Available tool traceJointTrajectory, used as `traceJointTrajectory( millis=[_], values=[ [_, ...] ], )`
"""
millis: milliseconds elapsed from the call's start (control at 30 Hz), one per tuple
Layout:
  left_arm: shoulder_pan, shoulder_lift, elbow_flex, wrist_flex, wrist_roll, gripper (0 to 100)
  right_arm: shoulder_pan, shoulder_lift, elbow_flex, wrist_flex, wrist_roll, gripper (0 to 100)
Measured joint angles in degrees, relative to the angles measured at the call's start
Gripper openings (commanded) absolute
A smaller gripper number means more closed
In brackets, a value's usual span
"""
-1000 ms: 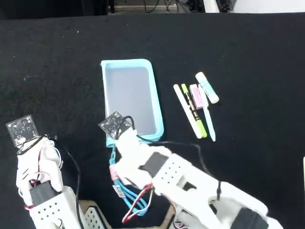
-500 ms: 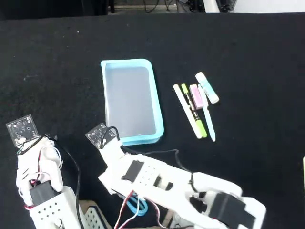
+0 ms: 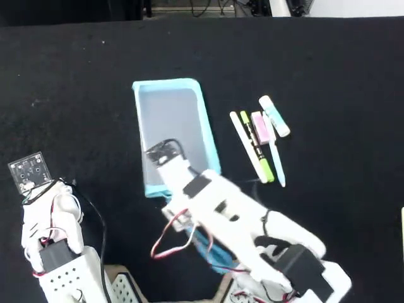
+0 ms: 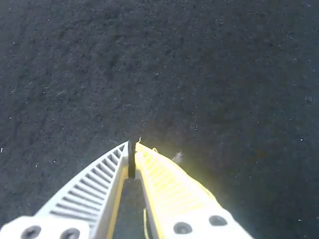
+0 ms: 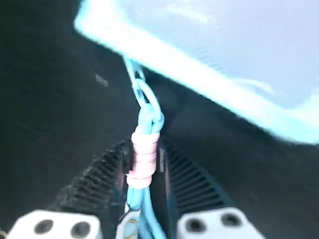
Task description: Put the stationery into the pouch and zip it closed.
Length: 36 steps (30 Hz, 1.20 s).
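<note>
Across the black cloth surface (image 3: 328,69), from the high view: light blue rectangular zip pouch (image 3: 173,120) lying flat, pale grey face up, left of centre. Zip open or not, impossible to tell from up here. Near its right side but apart from it, a loose cluster of pens and highlighters (image 3: 255,145) in white, yellow-green, pink and pale blue, side by side, all outside the pouch. Stretched over the pouch's near end, the white right arm (image 3: 227,221), covering that edge and whatever sits beneath. Down at the near left corner, the white left arm (image 3: 53,233), well apart from pouch and pens.

Over to the right wrist view, and the grip comes into plain sight: right tool (image 5: 144,169) clenched on a blue braided cord with a pink wrapping (image 5: 143,154), dark ribbed fingers (image 5: 102,174) pressed in on either side. Leading from that clamp up to the rim of the pouch (image 5: 224,50), the same cord; exact attachment too blurred to call.

Left wrist view now: left tool (image 4: 132,152) closed up tight, white finger and yellow finger (image 4: 164,174) tip to tip, gripping nothing, hanging above the black surface.
</note>
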Motion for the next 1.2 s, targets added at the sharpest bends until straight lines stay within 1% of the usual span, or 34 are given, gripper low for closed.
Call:
traceJointTrajectory(
  millis=[100,167,267,367,467,600,700,800,900,1000,1100,1200],
  values=[
    [0.0,0.0,0.0,0.0,0.0,3,4.4,-4.7,0.0,5.5,5.6,1.8],
    [0.0,0.0,0.0,0.0,0.0,3,6.7,-7.8,0.0,6.9,9.4,1.8],
    [0.0,0.0,0.0,0.6,0.0,3,8.5,-10.4,0.0,6.9,14.2,2.1],
    [0.4,0.0,0.0,1.1,0.0,3,8.8,-10.9,0.0,4.7,15.8,6.4],
    [4.7,0.0,0.0,3.9,-0.1,3,8.9,-10.9,0.3,1.9,16.1,11.2],
    [12.1,0.0,0.0,8.1,-6.4,3,9.0,-11.0,3.7,-0.2,16.0,13.2],
    [13.4,0.0,0.0,8.6,-9.5,3,8.8,-11.0,6.2,-0.9,15.6,13.4],
    [14.1,0.0,0.0,8.6,-9.8,3,6.0,-11.0,7.1,-2.2,11.3,13.4],
    [14.9,0.0,0.0,8.6,-10.2,3,5.0,-11.0,9.0,-6.5,8.5,13.4],
    [19.0,0.0,0.0,8.6,-10.2,3,4.7,-11.0,11.5,-12.0,8.1,13.4],
    [24.5,0.0,0.0,5.8,-10.4,3,4.6,-11.1,13.7,-16.8,7.6,13.3],
    [29.2,0.0,0.0,-0.6,-10.5,11,4.6,-11.2,14.0,-18.6,7.5,13.3]
  ],
)
